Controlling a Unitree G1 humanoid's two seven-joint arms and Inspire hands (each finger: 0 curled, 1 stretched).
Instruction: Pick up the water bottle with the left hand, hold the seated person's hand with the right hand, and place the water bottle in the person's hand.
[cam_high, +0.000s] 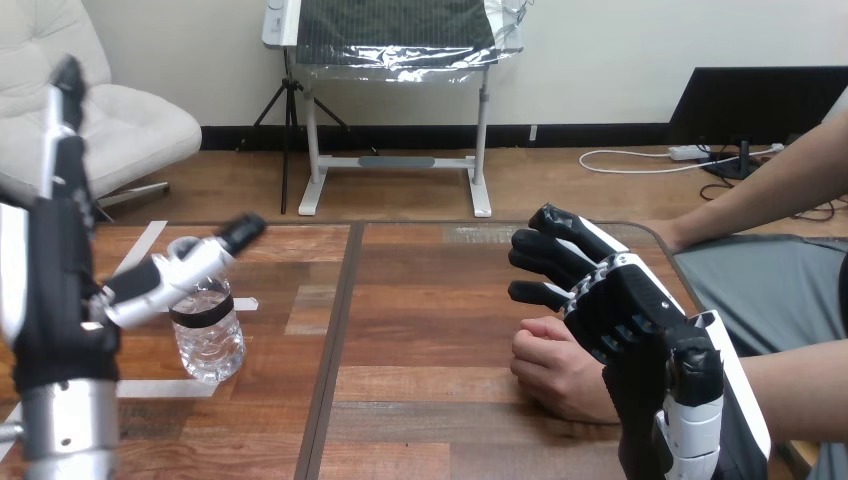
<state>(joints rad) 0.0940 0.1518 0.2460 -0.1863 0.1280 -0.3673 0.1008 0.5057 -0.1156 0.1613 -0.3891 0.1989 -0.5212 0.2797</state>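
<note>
A clear water bottle (207, 335) with a dark label band stands upright on the left part of the wooden table (430, 290). My left hand (60, 280) is raised just left of it, open. Its straight fingers (190, 265) point up and its thumb reaches across the bottle's top. On the right, the person's hand (550, 372) rests on the table as a loose fist. My right hand (620, 305) hovers over the back of that fist. Its fingers (545, 262) are loosely bent in the air beyond the fist and are not wrapped round it.
White tape strips (165, 388) mark the tabletop round the bottle. A dark seam (338, 330) runs down the table's middle. The person's other forearm (760, 200) reaches in over the table's far right corner.
</note>
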